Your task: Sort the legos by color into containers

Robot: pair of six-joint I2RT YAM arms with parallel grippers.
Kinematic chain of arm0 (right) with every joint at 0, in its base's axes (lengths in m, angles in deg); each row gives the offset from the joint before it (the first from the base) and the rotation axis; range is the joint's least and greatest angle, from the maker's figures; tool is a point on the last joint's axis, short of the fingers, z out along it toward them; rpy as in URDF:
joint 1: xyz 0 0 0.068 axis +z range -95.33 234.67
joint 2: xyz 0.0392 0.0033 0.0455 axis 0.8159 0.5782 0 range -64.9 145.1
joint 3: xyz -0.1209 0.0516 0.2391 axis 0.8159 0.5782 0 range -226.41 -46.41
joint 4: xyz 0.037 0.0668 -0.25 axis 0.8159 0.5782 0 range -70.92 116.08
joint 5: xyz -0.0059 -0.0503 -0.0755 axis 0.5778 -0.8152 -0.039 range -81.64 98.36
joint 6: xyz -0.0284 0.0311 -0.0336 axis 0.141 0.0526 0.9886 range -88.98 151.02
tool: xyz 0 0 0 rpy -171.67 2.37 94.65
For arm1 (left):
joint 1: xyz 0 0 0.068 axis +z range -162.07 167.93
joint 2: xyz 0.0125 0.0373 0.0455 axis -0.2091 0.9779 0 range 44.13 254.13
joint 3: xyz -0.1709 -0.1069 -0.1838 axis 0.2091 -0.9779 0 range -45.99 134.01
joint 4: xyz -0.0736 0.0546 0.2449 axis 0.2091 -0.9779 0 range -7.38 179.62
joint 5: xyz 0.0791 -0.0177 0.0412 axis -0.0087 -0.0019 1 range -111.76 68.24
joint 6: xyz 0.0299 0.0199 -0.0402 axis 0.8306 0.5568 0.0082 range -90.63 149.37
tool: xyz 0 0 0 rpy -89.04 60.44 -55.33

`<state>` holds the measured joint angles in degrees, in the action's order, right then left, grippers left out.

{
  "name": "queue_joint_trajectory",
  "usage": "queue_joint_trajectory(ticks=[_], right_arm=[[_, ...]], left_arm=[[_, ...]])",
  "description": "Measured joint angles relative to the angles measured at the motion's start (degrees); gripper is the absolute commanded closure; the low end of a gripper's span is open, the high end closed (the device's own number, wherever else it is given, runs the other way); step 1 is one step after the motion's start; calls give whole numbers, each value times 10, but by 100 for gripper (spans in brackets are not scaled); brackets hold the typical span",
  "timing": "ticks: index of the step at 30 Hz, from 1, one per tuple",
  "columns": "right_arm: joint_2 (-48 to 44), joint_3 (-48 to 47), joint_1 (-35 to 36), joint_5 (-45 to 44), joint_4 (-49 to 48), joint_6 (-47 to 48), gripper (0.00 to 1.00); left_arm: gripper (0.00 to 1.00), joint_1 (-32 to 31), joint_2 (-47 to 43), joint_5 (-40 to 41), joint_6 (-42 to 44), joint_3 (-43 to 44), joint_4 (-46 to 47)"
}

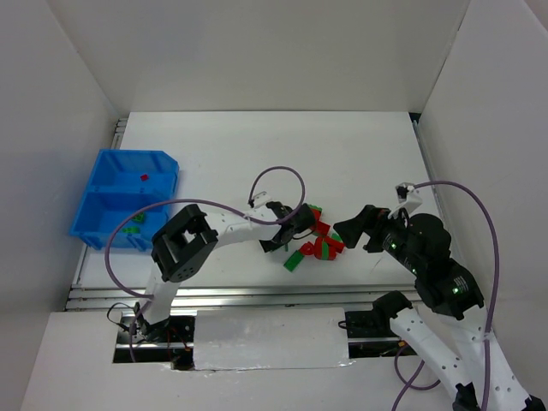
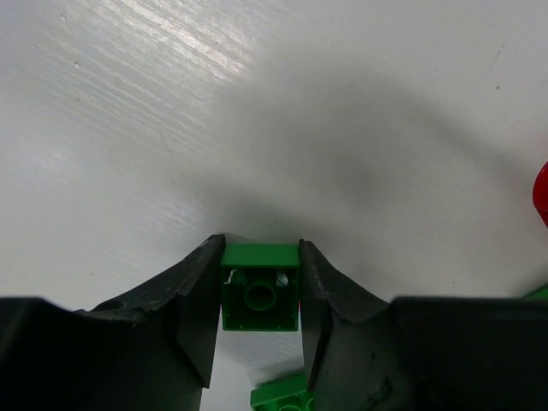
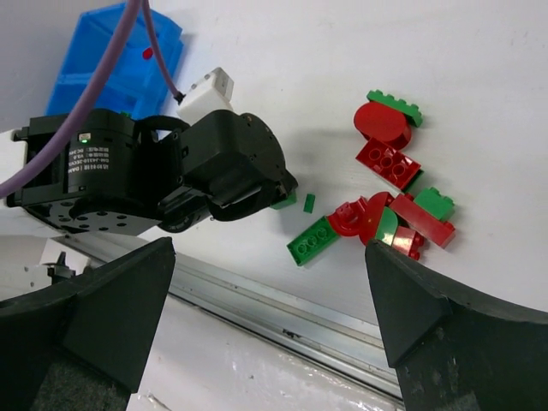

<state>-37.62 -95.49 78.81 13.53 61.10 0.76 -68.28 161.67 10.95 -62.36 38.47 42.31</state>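
Observation:
My left gripper (image 2: 260, 257) is shut on a small green brick (image 2: 259, 295), just above the white table. In the top view this gripper (image 1: 286, 233) is at the left edge of the pile of red and green legos (image 1: 323, 241). A second green brick (image 2: 278, 396) lies right under the fingers. My right gripper (image 1: 346, 231) is open and empty, raised to the right of the pile. Its view shows the pile (image 3: 394, 184), a green plate (image 3: 313, 241) and a tiny green piece (image 3: 309, 203). The blue bin (image 1: 96, 190) stands at the far left.
The bin's far compartment holds one red brick (image 1: 144, 177). Its near compartment holds a few green bricks (image 1: 133, 228). A metal rail (image 1: 257, 295) runs along the table's near edge. White walls enclose the table at the left, back and right.

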Motion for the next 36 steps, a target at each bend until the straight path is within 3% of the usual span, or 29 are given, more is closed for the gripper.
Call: queue_joint_trajectory(ticks=[1,4,9,12,16,20,23,24,26,33,35,36], right_arm=[[-2,-4,0,-3,0,1,0],[-16,-9,0,-10,-1,2,0],[-19,-10,0,-7,0,5,0],[-12,-10,0,0,-1,5,0],[-10,-10,0,14,-8,5,0],[-1,-12,0,26,-12,5,0],[16,-24,0,26,-9,6,0],[20,-28,0,26,-9,7,0],[22,-35,0,26,-9,8,0],[19,-37,0,25,-10,5,0],[14,-37,0,17,-9,0,0],[10,-37,0,10,-9,-2,0]], left_arm=[[79,1,-3,1,-1,-3,3],[88,13,-14,2,-3,-17,7],[87,92,-95,28,-16,-93,-25],[83,220,-220,37,23,-155,-24],[69,415,-390,50,103,-205,15],[57,528,-464,48,160,-211,17],[28,586,-453,28,198,-212,19],[11,603,-444,23,208,-212,20],[1,627,-430,15,223,-212,20],[1,665,-405,-6,257,-193,18],[1,649,-412,-20,274,-190,34],[1,605,-421,-18,281,-190,42]])
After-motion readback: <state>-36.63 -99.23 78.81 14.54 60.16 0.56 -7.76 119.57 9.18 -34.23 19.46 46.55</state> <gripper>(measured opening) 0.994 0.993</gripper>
